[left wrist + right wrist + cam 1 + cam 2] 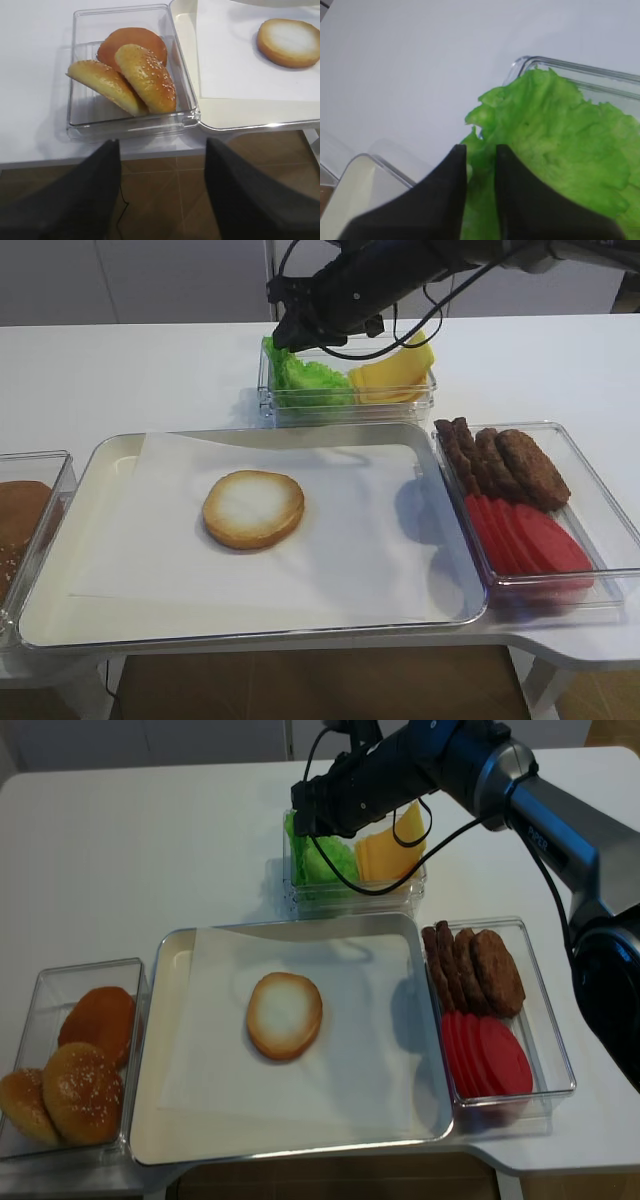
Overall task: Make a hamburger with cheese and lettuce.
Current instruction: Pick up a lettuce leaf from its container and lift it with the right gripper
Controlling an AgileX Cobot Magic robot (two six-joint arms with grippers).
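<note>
The hamburger is a single bun half (253, 509) (285, 1015) (289, 42), cut face up, on white paper in the tray (110, 452). Frilly green lettuce (312, 382) (555, 150) (327, 862) fills the left side of a clear box at the back. Yellow cheese (393, 377) (386, 846) slices lean in the same box's right side. My right gripper (290, 340) (481, 150) (305, 815) reaches down into that box, jaws narrowly apart with the lettuce's edge between them. My left gripper (162, 145) hangs open over the floor, just off the table's front edge.
A clear box of sesame bun tops (130, 75) (80, 1070) stands left of the tray. On the right, another box holds brown patties (510, 465) and red tomato slices (525, 540). The right arm and its cables stretch across the back.
</note>
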